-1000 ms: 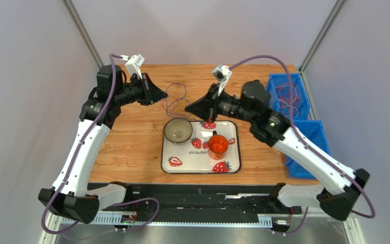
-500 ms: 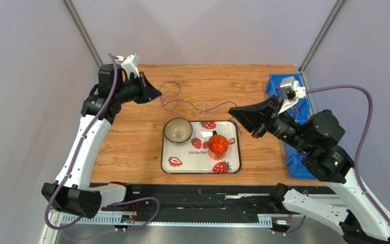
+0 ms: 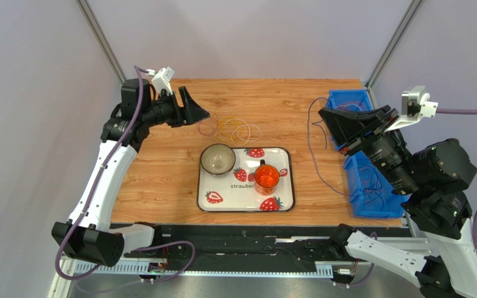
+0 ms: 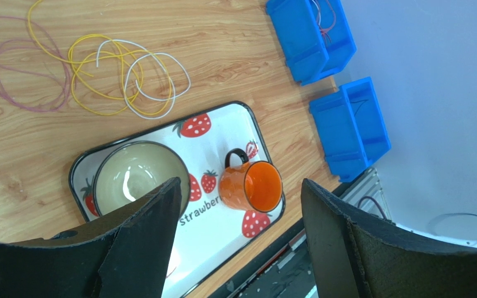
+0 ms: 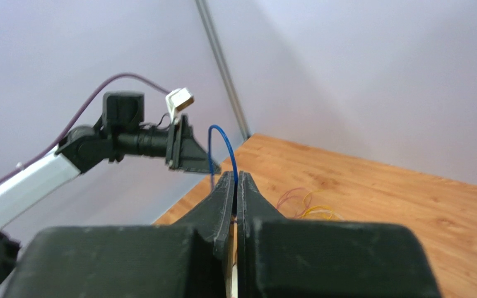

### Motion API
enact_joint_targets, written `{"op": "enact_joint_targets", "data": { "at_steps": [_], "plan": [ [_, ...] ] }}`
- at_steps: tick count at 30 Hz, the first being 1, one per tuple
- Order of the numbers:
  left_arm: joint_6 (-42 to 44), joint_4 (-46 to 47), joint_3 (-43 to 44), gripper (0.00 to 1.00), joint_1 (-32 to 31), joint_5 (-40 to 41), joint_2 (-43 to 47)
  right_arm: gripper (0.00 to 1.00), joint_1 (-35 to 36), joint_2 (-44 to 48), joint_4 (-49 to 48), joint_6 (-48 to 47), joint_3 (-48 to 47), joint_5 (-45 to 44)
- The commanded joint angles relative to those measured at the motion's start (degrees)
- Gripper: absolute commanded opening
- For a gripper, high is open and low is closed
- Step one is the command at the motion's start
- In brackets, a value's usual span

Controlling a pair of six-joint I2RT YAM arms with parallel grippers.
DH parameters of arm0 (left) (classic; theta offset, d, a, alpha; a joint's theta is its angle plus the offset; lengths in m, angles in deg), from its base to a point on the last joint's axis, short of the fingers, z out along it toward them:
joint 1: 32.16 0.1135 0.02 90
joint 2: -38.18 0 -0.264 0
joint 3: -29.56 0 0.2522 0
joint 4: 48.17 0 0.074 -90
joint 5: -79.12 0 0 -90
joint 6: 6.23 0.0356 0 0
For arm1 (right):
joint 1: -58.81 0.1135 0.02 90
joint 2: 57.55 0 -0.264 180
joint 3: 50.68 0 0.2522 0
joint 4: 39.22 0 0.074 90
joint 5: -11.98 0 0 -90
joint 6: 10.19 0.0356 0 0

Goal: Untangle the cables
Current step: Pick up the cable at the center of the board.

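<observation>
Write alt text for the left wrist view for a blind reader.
Loose yellow, white and purple cables lie on a wooden table, seen between open black jaws. Nearer, a strawberry tray holds a bowl and an orange mug; two blue bins sit at the edge.

We are seeing cables (image 3: 231, 129) lying behind the tray (image 3: 241, 200), the bowl (image 3: 217, 159) sitting on it left of the mug (image 3: 266, 177), and bins (image 3: 371, 205) standing to the right.
</observation>
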Motion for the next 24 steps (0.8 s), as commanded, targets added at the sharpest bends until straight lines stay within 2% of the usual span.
{"op": "enact_joint_targets", "data": {
  "at_steps": [1, 4, 5, 10, 14, 21, 24],
  "plan": [
    [3.3, -2.2, 0.5, 0.79, -0.2, 0.9, 2.9, 0.0, 0.3, -3.5, 5.3, -5.1, -9.8, -9.5],
    [6.1, -5.9, -2.0, 0.77, -0.2, 4.2, 5.4, 0.0, 0.3, -3.9, 7.9, -7.7, -13.0, -17.5],
    [6.7, -7.4, -3.1, 0.77, -0.2, 5.7, 7.1, 0.0, 0.3, -3.7, 8.3, -8.2, -12.9, -22.0],
    [10.5, -10.7, -12.1, 0.77, -0.2, 7.8, 14.5, 0.0, 0.3, -1.6, 10.2, -10.1, -11.0, -32.5],
    [12.5, -13.7, -16.6, 0.77, -0.2, 12.6, 21.9, 0.0, 0.3, -2.1, 12.2, -13.0, -11.0, -41.9],
    [11.0, -11.3, -24.5, 0.76, -0.2, 16.1, 29.3, 0.0, 0.3, -7.7, 16.5, -18.3, -16.0, -53.8],
    [11.6, -10.7, -24.6, 0.76, -0.2, 15.0, 30.0, 0.0, 0.2, -9.8, 18.5, -19.6, -17.3, -56.1]
  ]
}}
